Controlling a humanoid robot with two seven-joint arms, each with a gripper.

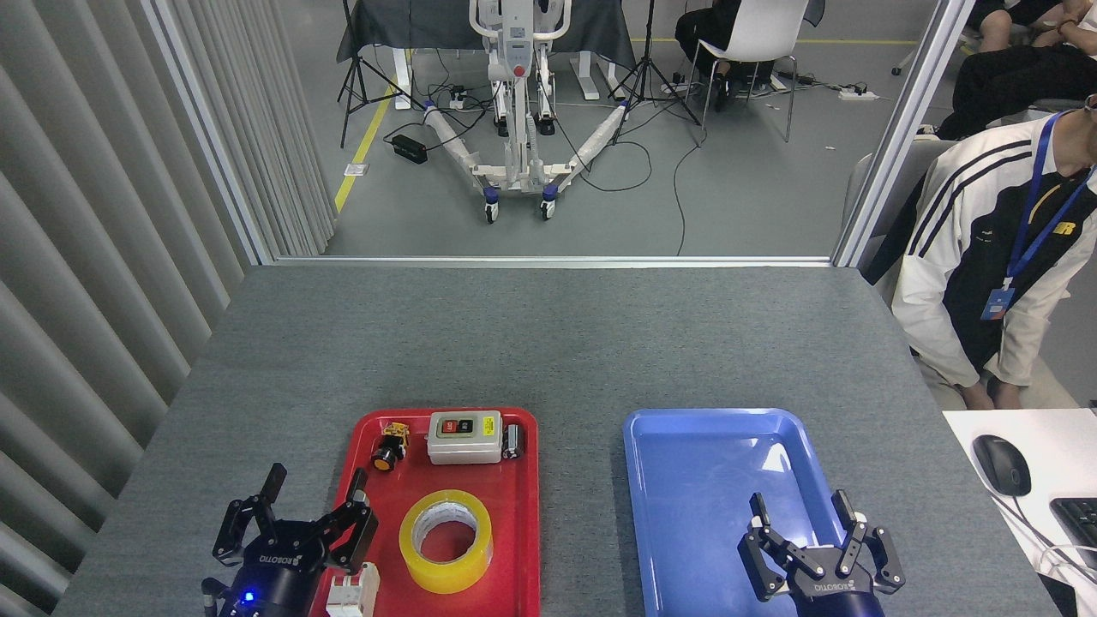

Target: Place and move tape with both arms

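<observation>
Your wide roll of translucent yellow packing tape (446, 541) lies flat on its side in the near half of the red plastic tray (521, 514), whitish core facing up, nothing touching it. That tray sits at the near edge of the grey felt-covered table (548, 343), left of centre, and its near end runs out of the bottom of the view.

Your left black multi-finger gripper (296, 524) is over the tray's near left corner, fingers spread apart and holding nothing, just beside the tape but clear of it. Its wrist is cut off by the bottom edge. A small white part (353, 593) sits under it at the tray's near left corner, half hidden and hard to make out.

Your right black gripper (818, 536) hovers over the near right corner of the empty-looking blue plastic tray (686, 463), fingers splayed wide, nothing in them.

Along the red tray's far edge you have a grey switch box with red and black buttons (464, 436), a small yellow-and-black push button (389, 446) to its left, and a dark little part (512, 441) on its right, too small to tell.

A person in a white-and-black jacket (986, 257) sits beyond the table's right edge, partly cut off.
</observation>
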